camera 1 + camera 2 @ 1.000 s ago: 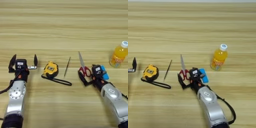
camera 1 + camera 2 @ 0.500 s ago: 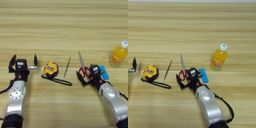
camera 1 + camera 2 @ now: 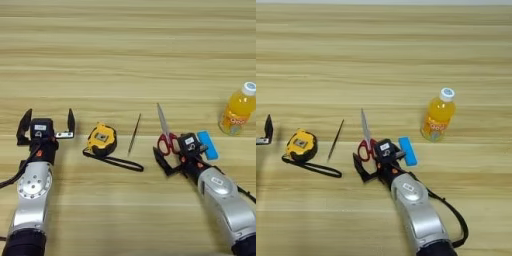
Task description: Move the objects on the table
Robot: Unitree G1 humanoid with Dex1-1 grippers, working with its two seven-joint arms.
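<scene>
Silver scissors (image 3: 162,122) with red handles (image 3: 366,149) lie at centre right, blades pointing away from me. My right gripper (image 3: 178,153) is open and sits right at the handles, one black finger (image 3: 358,165) on their left side. Whether it touches them I cannot tell. A small flat blue bar (image 3: 407,151) lies just right of that gripper. The orange-drink bottle (image 3: 438,116) with a white cap stands upright further right. My left gripper (image 3: 47,125) is held open at the left above the table (image 3: 128,60), holding nothing.
A yellow tape measure (image 3: 102,139) with a black strap (image 3: 116,161) trailing to the right lies between the arms. A thin dark stick (image 3: 134,134) lies beside it, just left of the scissors.
My right gripper has moved only slightly, a little lower, and is still at the scissors' handles, with the blue bar just to its right. The left arm has not moved.
</scene>
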